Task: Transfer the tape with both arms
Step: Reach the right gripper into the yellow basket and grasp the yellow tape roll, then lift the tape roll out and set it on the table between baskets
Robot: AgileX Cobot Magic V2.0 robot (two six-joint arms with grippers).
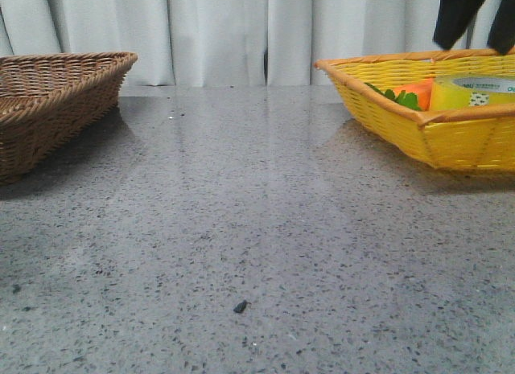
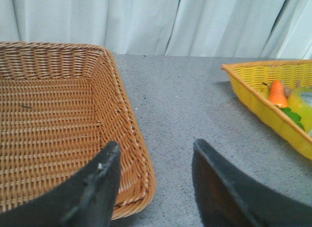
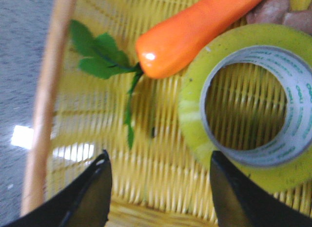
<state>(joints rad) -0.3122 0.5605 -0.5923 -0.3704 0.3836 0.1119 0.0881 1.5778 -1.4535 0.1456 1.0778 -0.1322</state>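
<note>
The yellow tape roll (image 1: 475, 92) lies flat in the yellow basket (image 1: 386, 108) at the right, next to an orange carrot toy (image 1: 416, 91). In the right wrist view the tape (image 3: 195, 114) shows its white core with green printing. My right gripper (image 3: 158, 161) is open above the basket, beside the tape, one finger over the roll's edge; in the front view its fingers (image 1: 463, 16) hang above the basket. My left gripper (image 2: 156, 149) is open and empty over the near corner of the brown basket (image 2: 58, 124). The tape shows faintly in the left wrist view (image 2: 304, 107).
A brown wicker basket (image 1: 48, 100) stands at the left on the grey speckled table (image 1: 241, 229). The carrot (image 3: 195, 31) with green leaves (image 3: 100, 53) lies against the tape. White curtain behind. A small dark speck (image 1: 240, 307) lies on the table front.
</note>
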